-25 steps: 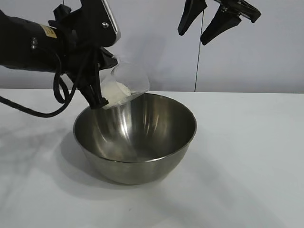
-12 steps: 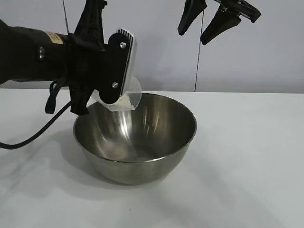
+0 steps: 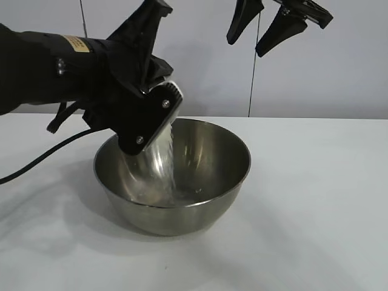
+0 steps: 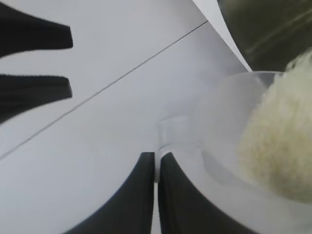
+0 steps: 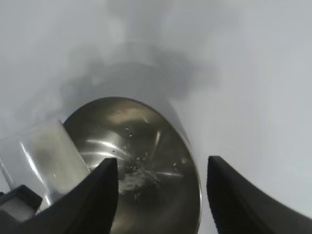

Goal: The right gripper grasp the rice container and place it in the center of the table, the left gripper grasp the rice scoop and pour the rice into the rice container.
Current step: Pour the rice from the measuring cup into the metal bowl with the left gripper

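Left gripper (image 3: 142, 124), pinched shut on the scoop's handle, holds the scoop (image 4: 229, 146) tipped mouth-down over the bowl's left rim. Rice (image 3: 165, 159) streams straight down into the bowl (image 3: 200, 209), which sits mid-table (image 3: 321, 200); a few grains lie on its bottom, most rice sits in the scoop. Right gripper (image 3: 267, 27) hangs spread and empty above, up right, well apart.

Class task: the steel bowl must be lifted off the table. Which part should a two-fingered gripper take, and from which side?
Grip the thin rim of the rice container on its right side, coming from above, one finger inside the wall. The body is too wide to span, and the left gripper with the rice scoop crowds the left rim.
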Motion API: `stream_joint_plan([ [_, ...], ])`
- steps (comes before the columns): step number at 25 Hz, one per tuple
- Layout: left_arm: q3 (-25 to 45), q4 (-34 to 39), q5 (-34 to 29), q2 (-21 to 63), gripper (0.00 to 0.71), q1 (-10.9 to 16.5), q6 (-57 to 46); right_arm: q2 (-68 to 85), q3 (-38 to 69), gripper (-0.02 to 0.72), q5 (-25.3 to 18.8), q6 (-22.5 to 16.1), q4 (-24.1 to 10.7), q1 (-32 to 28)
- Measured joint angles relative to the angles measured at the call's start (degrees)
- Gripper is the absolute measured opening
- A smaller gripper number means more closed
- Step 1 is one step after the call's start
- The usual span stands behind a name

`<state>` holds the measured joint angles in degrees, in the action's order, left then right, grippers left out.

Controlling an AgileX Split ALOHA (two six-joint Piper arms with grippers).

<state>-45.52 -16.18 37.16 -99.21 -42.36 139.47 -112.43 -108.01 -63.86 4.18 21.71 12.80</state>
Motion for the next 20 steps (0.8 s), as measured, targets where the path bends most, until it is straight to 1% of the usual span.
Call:
stream_joint_plan([
  [3, 0.00, 0.00, -0.64, 0.00, 0.008, -0.36, 1.76, 0.00, 0.00, 0.379, 0.37, 0.00, 0.00, 0.00],
  [10, 0.00, -1.04, -2.73, 0.00, 0.008, -0.36, 2.08, 0.00, 0.00, 0.379, 0.42, 0.00, 0.00, 0.00],
  [16, 0.00, -1.64, -2.88, 0.00, 0.008, -0.36, 2.12, 0.00, 0.00, 0.379, 0.42, 0.00, 0.00, 0.00],
  [18, 0.00, -3.45, -2.88, 0.00, 0.008, -0.36, 1.05, 0.00, 0.00, 0.379, 0.42, 0.00, 0.00, 0.00],
  [20, -0.65, -8.06, -2.69, 0.00, 0.008, -0.36, -5.57, 0.00, 0.00, 0.379, 0.42, 0.00, 0.00, 0.00],
])
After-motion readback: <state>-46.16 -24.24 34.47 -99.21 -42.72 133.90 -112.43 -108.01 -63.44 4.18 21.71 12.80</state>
